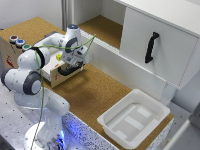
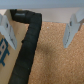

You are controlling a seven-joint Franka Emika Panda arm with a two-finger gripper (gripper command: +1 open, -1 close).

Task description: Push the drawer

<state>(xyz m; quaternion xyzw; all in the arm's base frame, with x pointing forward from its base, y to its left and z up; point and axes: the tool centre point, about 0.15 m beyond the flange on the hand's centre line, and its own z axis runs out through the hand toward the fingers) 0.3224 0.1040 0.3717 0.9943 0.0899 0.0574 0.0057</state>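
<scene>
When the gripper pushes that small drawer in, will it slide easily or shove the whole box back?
The drawer looks like light plywood, so it probably slides in easily. Its box sits loose on the cork surface, so it might shift, though cork likely grips. The black bar handle looks rigid; the gripper stands open beside it.

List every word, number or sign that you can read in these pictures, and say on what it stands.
None can be read.
Red marks on the plywood box: too blurred.
Blue marks on the plywood box in the wrist view: too blurred.
Drawer, tub, cabinet door: no text.
</scene>
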